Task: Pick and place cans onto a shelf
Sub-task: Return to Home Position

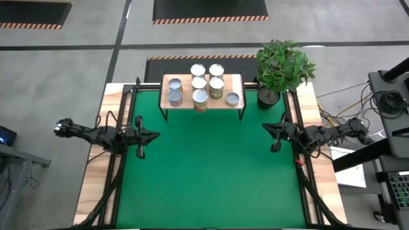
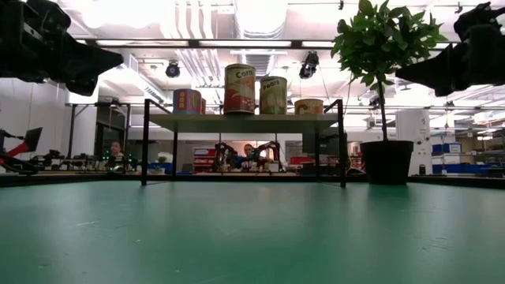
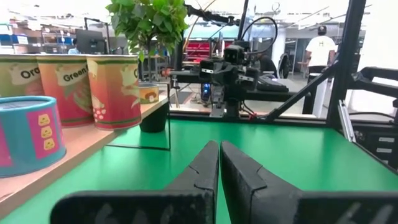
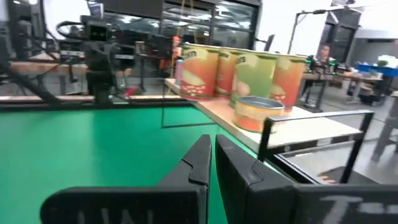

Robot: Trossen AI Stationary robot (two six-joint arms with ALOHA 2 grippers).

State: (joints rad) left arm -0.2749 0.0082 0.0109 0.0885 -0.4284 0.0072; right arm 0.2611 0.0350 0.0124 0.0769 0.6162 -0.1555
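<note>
- At the far edge of the green table (image 1: 211, 182), the shelf (image 1: 186, 104) stood on its thin black legs, with the potted plant (image 1: 268, 96) just beside its right end.
- The cans (image 1: 199, 83) stood upright on the shelf's wood top, most of them packed closely from its left end to its middle. One low can (image 1: 232, 98) sat a little apart near the right end.
- From table height, the shelf (image 2: 245, 120) held the cans (image 2: 239, 88) side by side, and the plant rose to the right of them.
- The left gripper (image 1: 157, 135) hung over the left side of the table, well apart from the shelf and pointing toward the table's middle. In its wrist view, the left gripper (image 3: 219, 146) had its fingers drawn almost together and held nothing.
- The right gripper (image 1: 264, 126) hung over the right side of the table, facing the left one and near the plant, but touching neither it nor the shelf. In its own wrist view, the right gripper (image 4: 212, 140) showed only a thin slit between its fingers and held nothing.
</note>
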